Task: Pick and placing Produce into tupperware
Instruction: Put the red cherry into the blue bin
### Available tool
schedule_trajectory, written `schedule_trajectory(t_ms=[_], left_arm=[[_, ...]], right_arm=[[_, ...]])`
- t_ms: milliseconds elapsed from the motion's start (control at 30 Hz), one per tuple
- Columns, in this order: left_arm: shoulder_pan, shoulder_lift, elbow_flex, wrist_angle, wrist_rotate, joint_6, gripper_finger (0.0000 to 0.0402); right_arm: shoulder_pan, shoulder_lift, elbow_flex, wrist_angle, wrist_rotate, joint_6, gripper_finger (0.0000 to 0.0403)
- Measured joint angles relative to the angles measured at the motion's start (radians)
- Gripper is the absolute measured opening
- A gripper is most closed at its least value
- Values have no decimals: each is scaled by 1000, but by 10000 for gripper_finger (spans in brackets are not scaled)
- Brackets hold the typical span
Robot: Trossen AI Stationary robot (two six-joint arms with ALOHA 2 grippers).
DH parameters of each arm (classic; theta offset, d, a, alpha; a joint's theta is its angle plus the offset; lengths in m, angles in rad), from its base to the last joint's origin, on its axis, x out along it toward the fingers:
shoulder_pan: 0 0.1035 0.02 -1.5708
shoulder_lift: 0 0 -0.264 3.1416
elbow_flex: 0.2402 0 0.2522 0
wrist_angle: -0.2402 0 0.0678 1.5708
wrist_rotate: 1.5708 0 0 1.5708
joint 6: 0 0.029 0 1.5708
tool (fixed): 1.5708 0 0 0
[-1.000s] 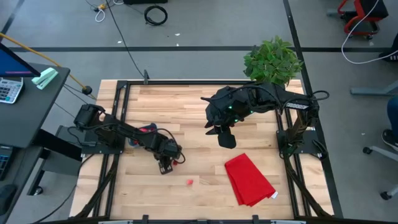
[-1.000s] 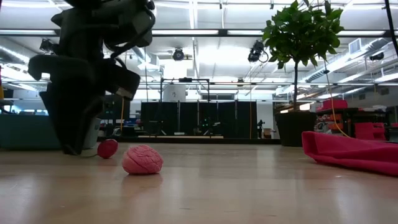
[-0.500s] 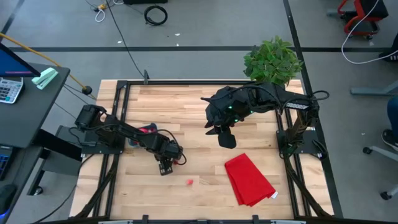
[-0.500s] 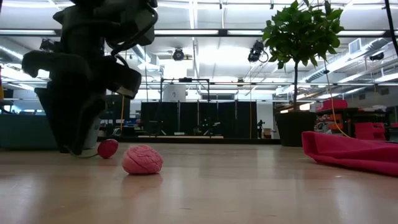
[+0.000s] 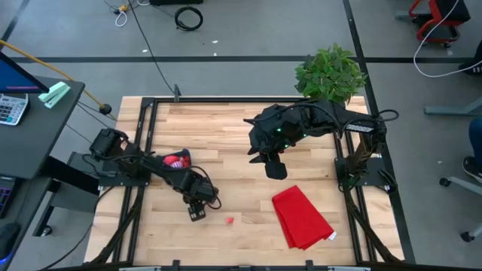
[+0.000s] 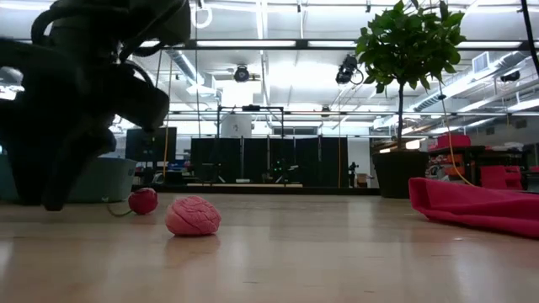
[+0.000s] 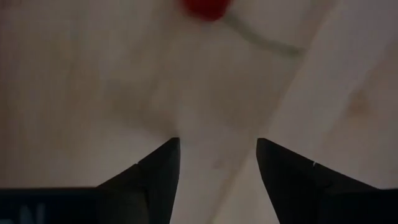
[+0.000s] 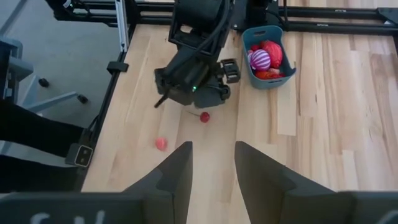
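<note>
Left claw (image 7: 216, 163) open, empty, near red cherry (image 7: 204, 7).

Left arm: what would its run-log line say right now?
left gripper: open, empty, above table | small red cherry-like piece: ahead on wood | shallow teal plastic tub: part-filled

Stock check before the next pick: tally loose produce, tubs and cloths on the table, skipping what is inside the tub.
Loose produce: 2 (cherry, pink piece)
Tub: 1
Cloth: 1
Total: 4
</note>
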Motion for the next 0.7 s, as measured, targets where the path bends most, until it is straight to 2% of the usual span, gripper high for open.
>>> schedule_trajectory(t_ms=[267,433,700], left_arm=[[-13,-2,1,208,7,-132,213],[-12,14,2,216,-53,-174,217],[-6,61,6,228,-56,-253,213]], right_arm=[[0,0,0,0,0,-17,128],[0,0,0,0,0,-19,128],[0,0,0,-2,0,-25,128]])
